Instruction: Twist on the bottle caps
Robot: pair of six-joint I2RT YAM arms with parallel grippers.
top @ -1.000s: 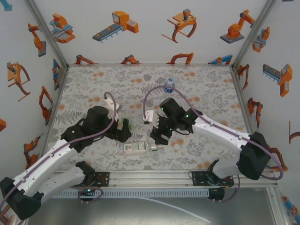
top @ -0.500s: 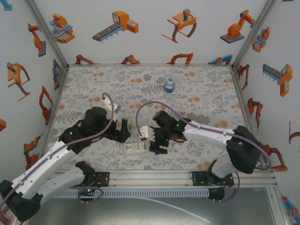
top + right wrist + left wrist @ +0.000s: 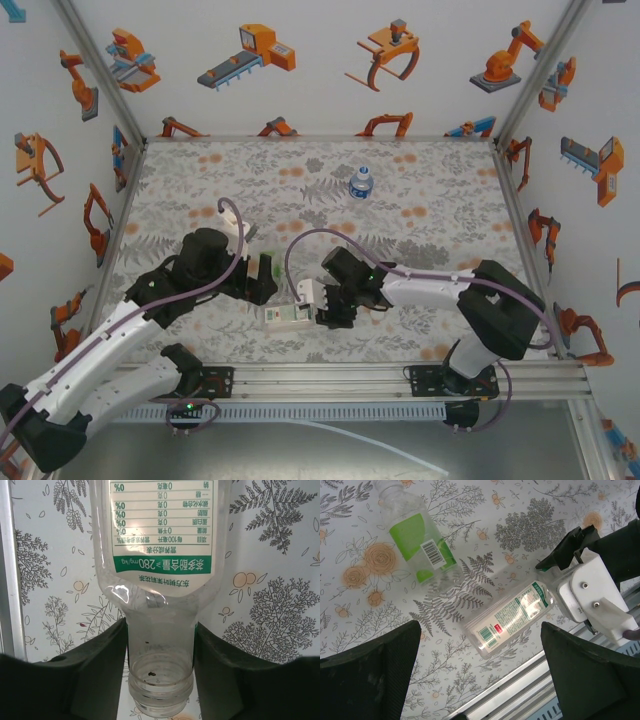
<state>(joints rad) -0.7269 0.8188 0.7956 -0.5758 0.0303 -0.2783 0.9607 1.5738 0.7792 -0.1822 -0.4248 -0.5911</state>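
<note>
Left claw hangs with fingers spread wide, the base of the white-labelled bottle lying under the gap. Ahead and to its left lies the green-labelled bottle, and a strip of bare patterned tabletop runs between the two bottles. To its right, the right claw and its white camera mount block the way. That claw's fingers press both sides of the bottle's neck, leaving no room. The metal rail runs behind the left claw. Far ahead, the blue-labelled bottle stands on open table.
</note>
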